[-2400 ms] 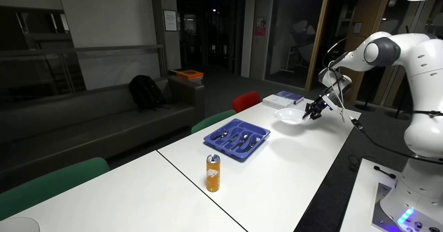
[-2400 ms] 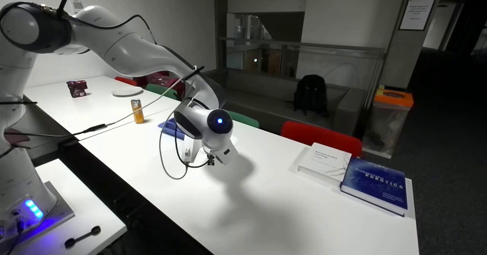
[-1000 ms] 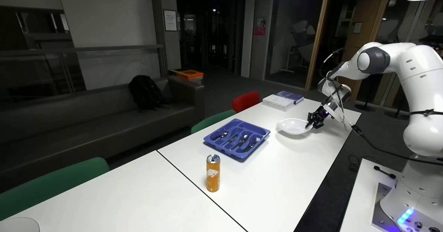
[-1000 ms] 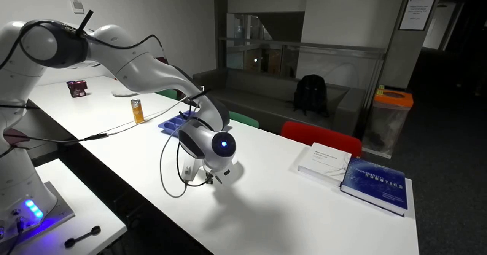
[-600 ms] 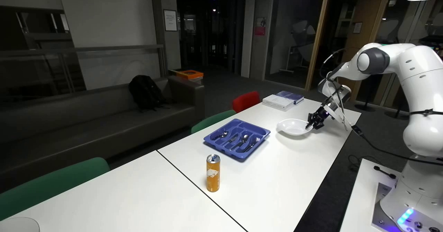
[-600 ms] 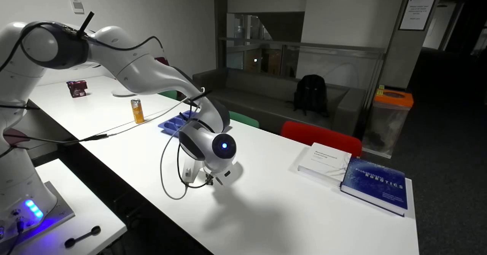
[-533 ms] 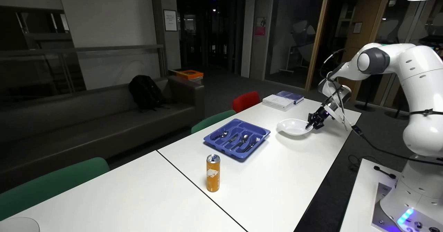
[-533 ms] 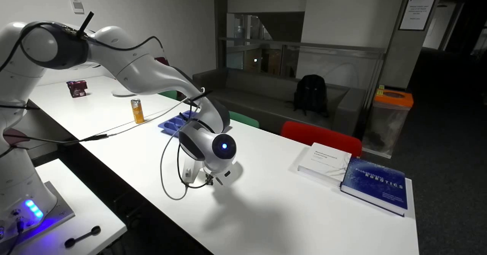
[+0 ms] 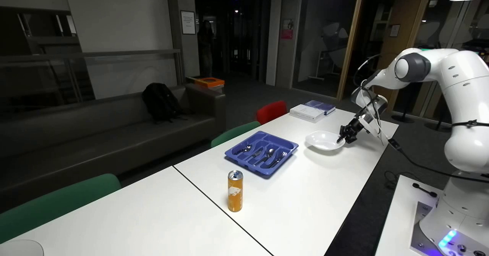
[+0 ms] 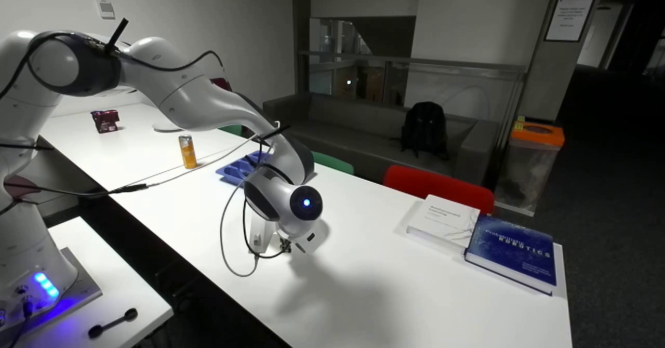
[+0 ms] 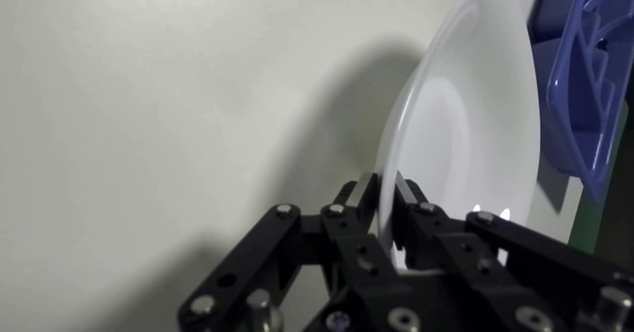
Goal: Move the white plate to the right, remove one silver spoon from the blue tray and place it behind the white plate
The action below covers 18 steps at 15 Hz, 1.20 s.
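Beside the blue tray [image 9: 276,139], the white plate [image 9: 324,140] held by its rim

At the left of an exterior view, I see a green chair [image 9: 65,201] along the edge of the white table [image 9: 298,195], and behind it a dark sofa [image 9: 114,141] with a black backpack [image 9: 160,102] on the seat. Further right an orange can [image 9: 235,193] stands upright near the tray; I find it in both exterior views. The tray comes next, flat on the table, with silvery cutlery [image 9: 284,154] in its compartments. I can pick out a spoon [image 9: 247,148] toward its left side and another spoon [image 9: 270,152] further right; the rest is too small for me to name. Beyond it a red chair [image 9: 272,112] stands at the table, and to the chair's right a white book [image 9: 306,113] and a blue book [image 9: 321,106] lie side by side. Next comes the plate, to the right of the tray and near it; I cannot tell whether its underside touches the table. On the plate's right-hand edge sits my gripper [image 11: 388,186]: the wrist view shows me the jaws closed on the rim, one finger [image 11: 407,193] on the hollow side, one on the outer side. At the far right, my white arm [image 9: 470,107] stands on a small side table [image 9: 397,217], with blue lights [image 9: 447,238] glowing on its base.
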Motion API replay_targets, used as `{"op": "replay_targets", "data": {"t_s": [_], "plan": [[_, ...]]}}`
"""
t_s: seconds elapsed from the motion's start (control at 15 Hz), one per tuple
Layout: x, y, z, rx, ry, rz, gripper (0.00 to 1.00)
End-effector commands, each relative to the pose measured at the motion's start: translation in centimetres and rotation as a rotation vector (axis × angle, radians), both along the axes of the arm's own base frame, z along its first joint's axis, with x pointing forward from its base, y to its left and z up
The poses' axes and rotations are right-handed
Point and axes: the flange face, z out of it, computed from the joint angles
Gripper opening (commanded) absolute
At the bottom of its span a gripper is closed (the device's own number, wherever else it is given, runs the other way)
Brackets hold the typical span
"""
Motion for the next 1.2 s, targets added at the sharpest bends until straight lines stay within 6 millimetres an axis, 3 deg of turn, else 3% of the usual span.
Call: {"op": "replay_targets", "data": {"t_s": [0.0,0.87,0.93,1.0,1.13], "plan": [[0.5,-0.6,0.4,0.031,-0.036,0.036,0.03],[1.6,-1.1,-1.3,0.035,-0.019,0.050,0.03],[1.6,-1.1,-1.3,0.036,-0.017,0.050,0.36],[1.7,-1.1,-1.3,0.034,-0.017,0.050,0.37],[1.8,-1.1,-1.0,0.035,-0.017,0.053,0.52]]}}
